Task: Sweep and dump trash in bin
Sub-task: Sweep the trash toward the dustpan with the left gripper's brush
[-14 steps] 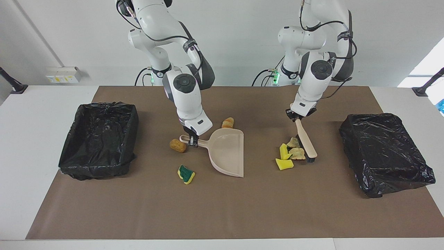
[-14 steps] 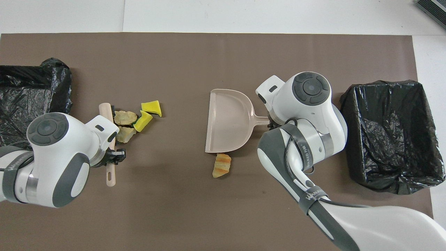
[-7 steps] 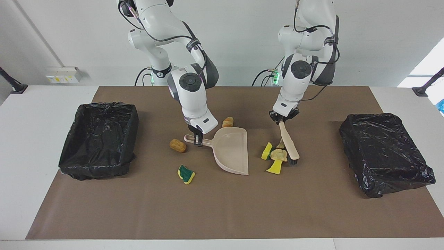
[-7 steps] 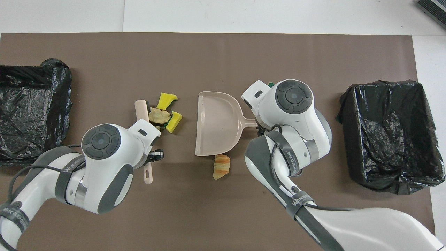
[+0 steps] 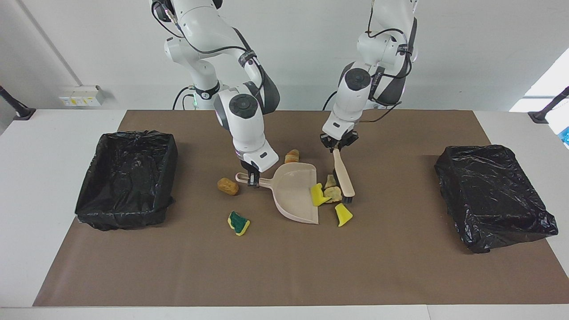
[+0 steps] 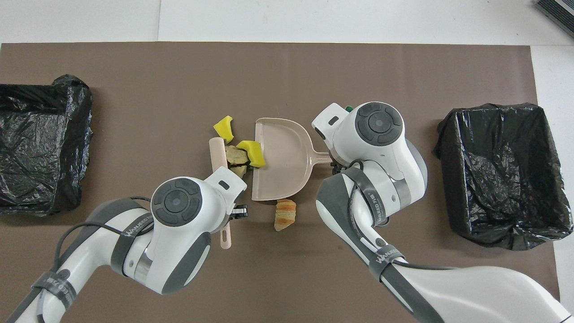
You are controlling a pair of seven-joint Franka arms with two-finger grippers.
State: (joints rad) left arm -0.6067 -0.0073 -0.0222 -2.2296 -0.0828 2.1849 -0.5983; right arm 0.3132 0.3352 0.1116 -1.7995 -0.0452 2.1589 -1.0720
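Fig. legend, seen from the counter's edge. The right gripper (image 5: pixel 254 179) is holding the beige plastic dustpan (image 5: pixel 294 192) by its handle, jaws shut on it, w/ the pan lying flat on the brown paper mat (image 5: pixel 284 266), its open mouth facing the left arm's end. The left gripper (image 5: pixel 338 147) is clamping the top of the beige-handled hand brush (image 5: pixel 343 178), jaws closed on the handle; the brush is leaning, its dark bristles down on the mat just beside the pan's mouth.

Trash, approx. positions: one yellow sponge piece (image 5: pixel 318 195) is lying across the pan's lip; two tan bread-like lumps (image 5: pixel 332 192) are sitting between that lip and the brush; another yellow sponge scrap (image 5: pixel 343 214) is lying on the mat near the bristles, farther from the robots. A small croissant-like lump (image 5: pixel 292 156) is resting just by the pan's edge nearest the robots. A brown bread-like lump (image 5: pixel 228 186) is sitting near the handle's end, and a green-backed yellow sponge (image 5: pixel 238 223) is lying farther from the robots than it.

Two black-bag-lined bins: one (image 5: pixel 126 178) at the right arm's end, one (image 5: pixel 493 195) at the left arm's end.
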